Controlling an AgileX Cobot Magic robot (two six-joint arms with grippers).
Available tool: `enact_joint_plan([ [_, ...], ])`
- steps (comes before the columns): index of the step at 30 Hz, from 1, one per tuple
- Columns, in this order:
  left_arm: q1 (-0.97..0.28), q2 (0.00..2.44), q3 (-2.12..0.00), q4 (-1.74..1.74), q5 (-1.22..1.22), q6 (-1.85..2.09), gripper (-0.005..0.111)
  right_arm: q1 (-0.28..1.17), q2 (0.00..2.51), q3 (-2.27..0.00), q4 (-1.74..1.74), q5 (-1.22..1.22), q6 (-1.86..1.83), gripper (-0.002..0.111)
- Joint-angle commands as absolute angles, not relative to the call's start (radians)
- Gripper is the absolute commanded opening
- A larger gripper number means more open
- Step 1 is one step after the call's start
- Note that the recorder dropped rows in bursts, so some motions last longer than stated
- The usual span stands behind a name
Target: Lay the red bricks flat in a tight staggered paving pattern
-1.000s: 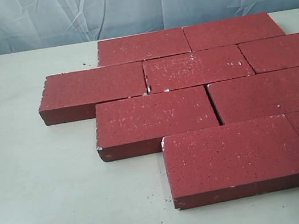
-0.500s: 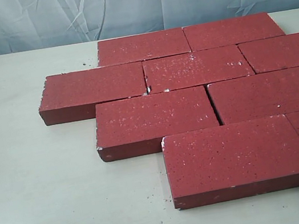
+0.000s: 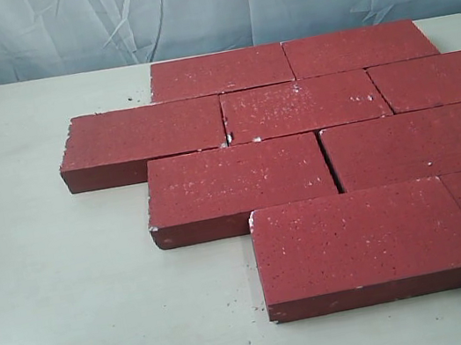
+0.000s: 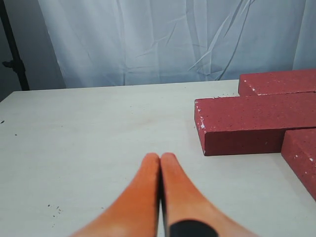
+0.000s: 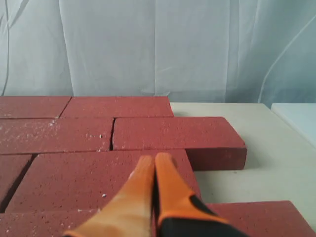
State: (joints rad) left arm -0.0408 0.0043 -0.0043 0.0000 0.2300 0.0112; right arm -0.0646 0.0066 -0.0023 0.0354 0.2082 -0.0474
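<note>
Several red bricks [image 3: 300, 160] lie flat in staggered rows on the pale table [image 3: 64, 291], each row offset from the one behind it. A thin gap shows between two bricks of the third row. No gripper appears in the exterior view. My left gripper [image 4: 160, 158] is shut and empty over bare table, apart from the end of a red brick [image 4: 247, 123]. My right gripper [image 5: 155, 160] is shut and empty above the red bricks [image 5: 98, 177], near their outer side.
A pale blue curtain [image 3: 201, 8] hangs behind the table. Small dark crumbs [image 3: 227, 303] lie on the table near the front brick. A dark stand [image 4: 12, 54] rises beside the table's far corner.
</note>
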Motion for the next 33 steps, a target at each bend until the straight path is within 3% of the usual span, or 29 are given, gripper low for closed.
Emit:
enact_joint_plan([
  [1,-0.038,0.000,0.000,0.000,0.232,0.011,0.000,-0.069,0.000,0.000,0.030,0.270,-0.048,-0.001],
  [33,-0.038,0.000,0.000,0.000,0.232,0.011,0.000,-0.069,0.000,0.000,0.030,0.304,-0.048,-0.001],
])
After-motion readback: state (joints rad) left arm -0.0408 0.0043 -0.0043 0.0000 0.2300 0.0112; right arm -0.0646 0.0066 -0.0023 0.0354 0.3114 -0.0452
